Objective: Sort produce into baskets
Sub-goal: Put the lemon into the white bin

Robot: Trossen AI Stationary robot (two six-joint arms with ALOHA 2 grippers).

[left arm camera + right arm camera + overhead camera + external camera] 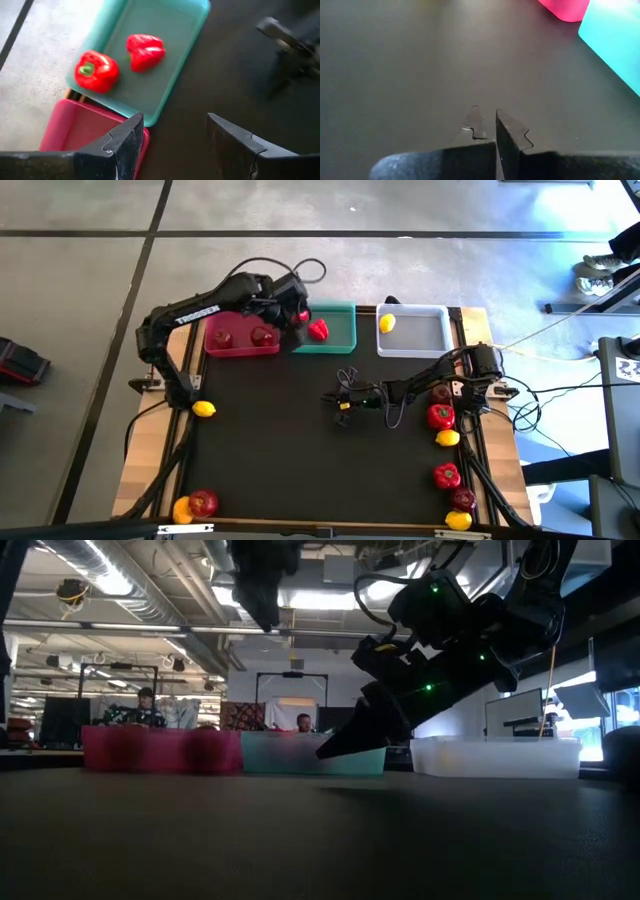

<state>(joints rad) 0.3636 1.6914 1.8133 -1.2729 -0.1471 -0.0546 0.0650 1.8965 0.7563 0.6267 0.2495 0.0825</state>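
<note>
The left gripper hangs with its fingers spread and empty above the seam between the pink basket and the teal basket, where two red peppers lie. The right gripper, fingers nearly pressed together, holds nothing, low over mid-table. A lemon sits in the white basket; two dark red items in the pink one look like apples.

Pink tray, teal tray, white tray in a row, right arm's pincer low before the teal one.
</note>
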